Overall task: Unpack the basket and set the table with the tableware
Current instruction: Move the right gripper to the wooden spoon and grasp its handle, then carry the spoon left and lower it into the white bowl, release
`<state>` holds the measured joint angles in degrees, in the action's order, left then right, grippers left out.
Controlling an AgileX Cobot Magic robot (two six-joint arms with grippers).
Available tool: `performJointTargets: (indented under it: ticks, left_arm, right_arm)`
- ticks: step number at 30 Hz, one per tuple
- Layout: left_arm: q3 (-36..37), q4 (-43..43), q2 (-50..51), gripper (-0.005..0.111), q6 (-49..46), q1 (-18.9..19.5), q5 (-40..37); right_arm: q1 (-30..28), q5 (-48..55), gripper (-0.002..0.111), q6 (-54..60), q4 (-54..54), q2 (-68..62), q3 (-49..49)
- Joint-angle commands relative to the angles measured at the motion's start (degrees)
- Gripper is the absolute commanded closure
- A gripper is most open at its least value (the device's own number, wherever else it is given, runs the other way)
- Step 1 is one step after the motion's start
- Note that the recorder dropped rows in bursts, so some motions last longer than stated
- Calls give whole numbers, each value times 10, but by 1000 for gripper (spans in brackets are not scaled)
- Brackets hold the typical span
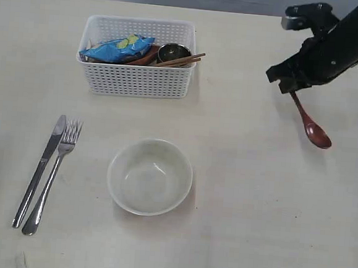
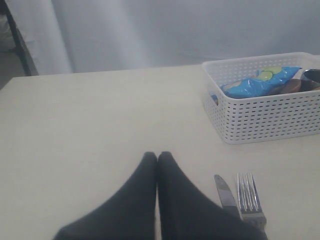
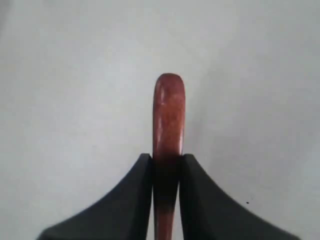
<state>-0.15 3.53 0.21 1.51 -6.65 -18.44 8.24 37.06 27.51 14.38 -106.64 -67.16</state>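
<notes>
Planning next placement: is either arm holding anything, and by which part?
The right gripper holds the red spoon by its handle, between the jaws; the left gripper is shut, empty.

There is one white lattice basket [image 1: 135, 81], one blue chip bag [image 1: 117, 48], one steel cup [image 1: 173, 51], two wooden chopsticks [image 1: 185, 60] and one reddish-brown plate [image 1: 146, 57], mostly hidden. There is also one steel knife [image 1: 40, 169], one steel fork [image 1: 51, 180], one off-white bowl [image 1: 149, 176] and one dark red spoon [image 1: 310, 126], all on one beige table [image 1: 254, 208].
</notes>
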Motion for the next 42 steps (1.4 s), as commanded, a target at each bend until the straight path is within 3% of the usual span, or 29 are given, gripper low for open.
performJointTargets:
  ticks: [1, 6, 11, 14, 19, 24, 31, 42]
  left_arm:
    - [2, -3, -2, 107, -2, 1, 1]
    - [2, -3, -2, 107, -2, 1, 1]
    - [2, -3, -2, 107, -2, 1, 1]
    - [2, -3, -2, 107, -2, 1, 1]
    - [2, -3, -2, 107, -2, 1, 1]
    - [2, -3, -2, 107, -2, 1, 1]
    - [2, -3, -2, 107, -2, 1, 1]
    - [2, -3, -2, 107, -2, 1, 1]
  right_arm:
    - [1, 28, 109, 110, 134, 72, -1]
    - [66, 108, 109, 281, 290, 139, -1]
    - [173, 109, 109, 319, 312, 155, 1]
    - [233, 75, 109, 320, 312, 155, 3]
    - [367, -76, 109, 320, 320, 116, 3]
    - [402, -109, 109, 320, 320, 68, 3]
    - [406, -142, 109, 320, 320, 13, 3]
    - [406, -90, 109, 306, 334, -3, 3]
